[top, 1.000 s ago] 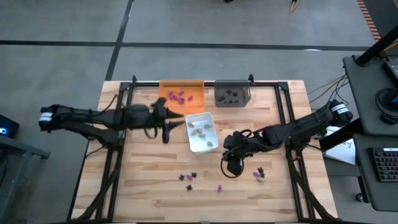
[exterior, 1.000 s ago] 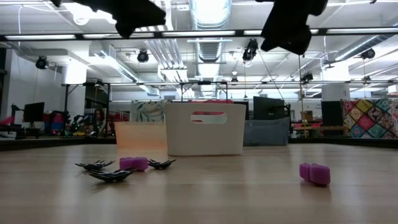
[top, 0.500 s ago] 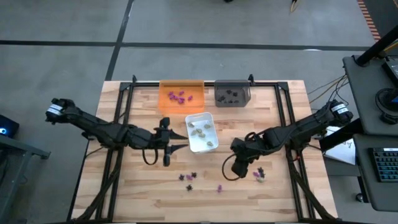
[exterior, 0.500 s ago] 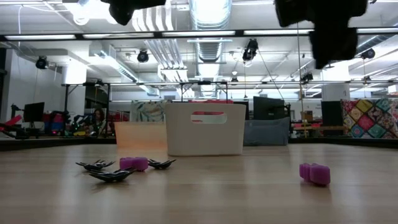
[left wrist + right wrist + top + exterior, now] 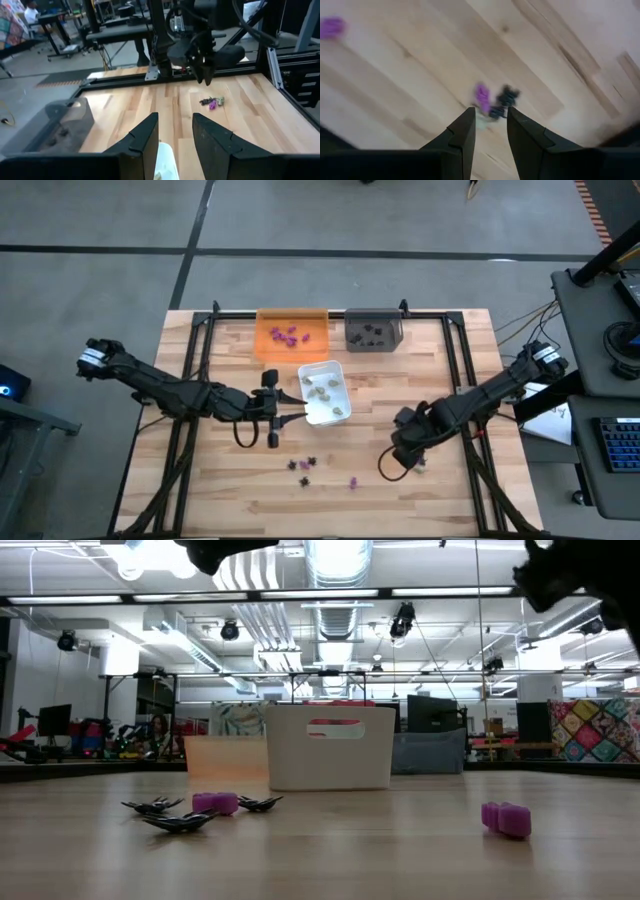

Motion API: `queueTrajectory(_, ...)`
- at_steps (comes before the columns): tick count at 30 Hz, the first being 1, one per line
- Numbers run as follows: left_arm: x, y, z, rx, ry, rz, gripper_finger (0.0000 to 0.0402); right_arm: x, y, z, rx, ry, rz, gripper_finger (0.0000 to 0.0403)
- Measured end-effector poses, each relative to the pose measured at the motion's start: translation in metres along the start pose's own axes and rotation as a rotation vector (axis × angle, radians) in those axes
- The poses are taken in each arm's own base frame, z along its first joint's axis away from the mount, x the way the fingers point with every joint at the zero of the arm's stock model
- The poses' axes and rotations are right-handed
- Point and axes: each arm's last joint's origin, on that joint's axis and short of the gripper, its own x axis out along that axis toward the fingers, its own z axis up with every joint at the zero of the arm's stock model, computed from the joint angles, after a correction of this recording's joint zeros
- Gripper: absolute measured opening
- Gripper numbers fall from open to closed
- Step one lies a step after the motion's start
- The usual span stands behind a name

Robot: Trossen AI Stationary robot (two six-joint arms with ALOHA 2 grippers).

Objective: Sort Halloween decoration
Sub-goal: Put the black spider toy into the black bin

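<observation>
One camera looks straight down on the whole pale wooden slatted table (image 5: 230,470); another sits at tabletop level, facing across into the room. Both show the white rectangular plastic tray (image 5: 323,392) (image 5: 328,747). Each wrist camera looks past its own dark fingers, the left one forward, the right one down from close above the boards.

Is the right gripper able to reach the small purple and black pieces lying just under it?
Probably yes: the right gripper is open directly above the purple piece and black piece, nothing between.
</observation>
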Motion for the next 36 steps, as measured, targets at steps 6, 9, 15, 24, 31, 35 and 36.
queueTrajectory(6,0.000,0.000,0.001,0.037,-0.006,0.001,0.0102,0.017,-0.009,-0.011,0.067,0.023,-0.074,0.0100)
queueTrajectory(9,0.000,0.000,0.001,0.043,-0.005,0.002,0.0102,0.026,-0.014,-0.016,0.123,0.030,-0.108,0.0100)
queueTrajectory(15,0.000,0.002,0.001,0.042,-0.004,0.007,0.0102,0.041,-0.016,-0.022,0.162,0.031,-0.087,0.0100)
queueTrajectory(24,0.001,0.002,0.000,0.068,-0.003,0.009,0.0102,0.063,-0.011,-0.029,0.124,0.014,0.046,0.0093)
queueTrajectory(31,0.001,0.003,0.000,0.068,-0.001,0.034,0.0102,0.072,-0.020,-0.030,0.143,0.017,0.006,0.0045)
queueTrajectory(35,0.001,0.003,0.000,0.068,-0.001,0.035,0.0102,0.076,-0.024,-0.031,0.159,0.023,-0.006,0.0013)
queueTrajectory(36,0.001,0.003,0.000,0.068,-0.001,0.035,0.0102,0.077,-0.024,-0.031,0.160,0.023,-0.006,0.0011)
